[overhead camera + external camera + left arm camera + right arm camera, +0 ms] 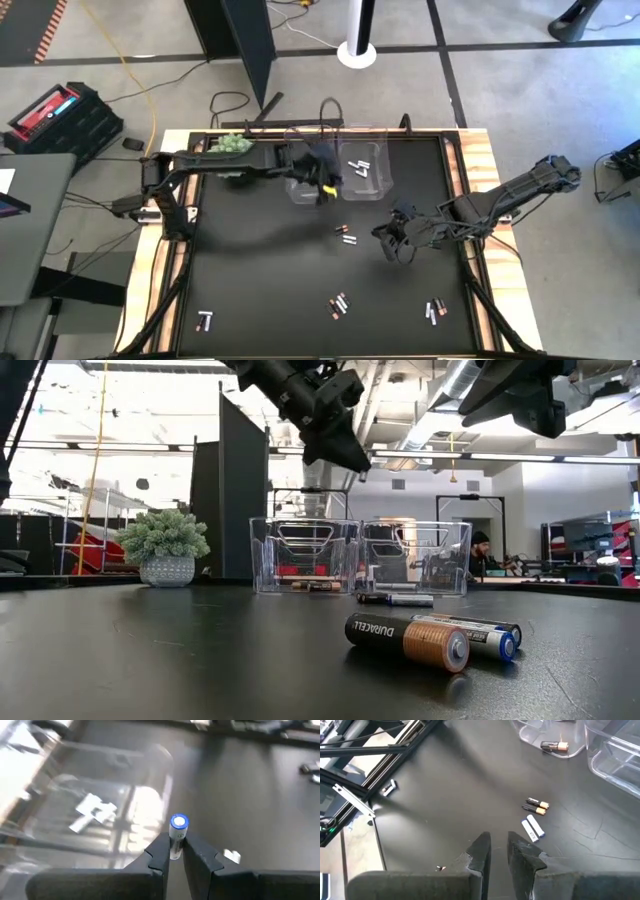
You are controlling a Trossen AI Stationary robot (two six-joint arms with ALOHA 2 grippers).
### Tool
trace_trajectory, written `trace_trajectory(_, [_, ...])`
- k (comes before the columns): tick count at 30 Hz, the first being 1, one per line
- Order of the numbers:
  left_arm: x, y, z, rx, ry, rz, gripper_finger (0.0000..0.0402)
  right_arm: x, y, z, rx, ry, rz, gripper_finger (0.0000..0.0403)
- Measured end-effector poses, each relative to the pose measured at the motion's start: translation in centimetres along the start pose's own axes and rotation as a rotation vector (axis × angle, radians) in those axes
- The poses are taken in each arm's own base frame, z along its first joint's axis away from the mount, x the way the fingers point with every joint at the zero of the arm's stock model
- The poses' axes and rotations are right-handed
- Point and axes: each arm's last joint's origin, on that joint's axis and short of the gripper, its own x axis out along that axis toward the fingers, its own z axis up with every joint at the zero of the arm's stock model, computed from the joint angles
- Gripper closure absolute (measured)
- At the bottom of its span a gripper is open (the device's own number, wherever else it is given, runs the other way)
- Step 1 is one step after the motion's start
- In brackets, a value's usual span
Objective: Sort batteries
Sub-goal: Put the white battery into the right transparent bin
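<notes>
Two clear bins stand side by side at the table's far middle: the left bin (pixel 308 178) holds a dark copper-ended battery (pixel 555 746), and the right bin (pixel 365 170) holds white batteries (pixel 358 167). My left gripper (pixel 327 186) hangs over the bins' near side (pixel 335 445), shut on a white battery with a blue end (pixel 178 832). My right gripper (pixel 393 243) hovers narrowly open over the mat (pixel 498 851) and holds nothing. Loose batteries lie on the mat: a dark pair (pixel 537 805), a white pair (pixel 532 828), and others in clusters (pixel 338 305). My left gripper pinches the white battery between its two fingers (pixel 160 852), which press on its sides. The battery lies along the fingers, and its blue end (pixel 179 822) sticks out past the tips. It is lifted clear, above the mat beside a bin wall (pixel 150 795).
A small potted plant (pixel 232 147) stands at the far left by the left arm. More batteries lie near the near edge (pixel 433 311) and at the near left (pixel 205 321). A few lie close to the low camera (pixel 405 638). The table's dark frame (pixel 380 775) borders the mat.
</notes>
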Motion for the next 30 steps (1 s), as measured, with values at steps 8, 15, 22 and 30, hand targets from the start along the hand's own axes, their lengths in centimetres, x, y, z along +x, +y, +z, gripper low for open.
trace_trajectory(8, [0.7, 5.3, 3.3, 0.002, -0.084, 0.094, 0.0362, 0.0, 0.0, 0.0, 0.029, -0.002, 0.002, 0.0321])
trace_trajectory(15, [5.2, 8.9, 5.2, -0.005, -0.073, 0.118, 0.0362, 0.0, 0.0, 0.1, 0.067, -0.002, 0.0, 0.0321])
trace_trajectory(22, [10.7, 11.8, 4.5, -0.078, 0.021, 0.105, 0.0362, 0.0, 0.0, 0.1, 0.107, -0.002, -0.001, 0.0321])
trace_trajectory(30, [14.9, 12.3, 1.7, -0.127, 0.185, 0.062, 0.0362, 0.0, 0.0, 0.0, 0.125, -0.001, -0.003, 0.0321])
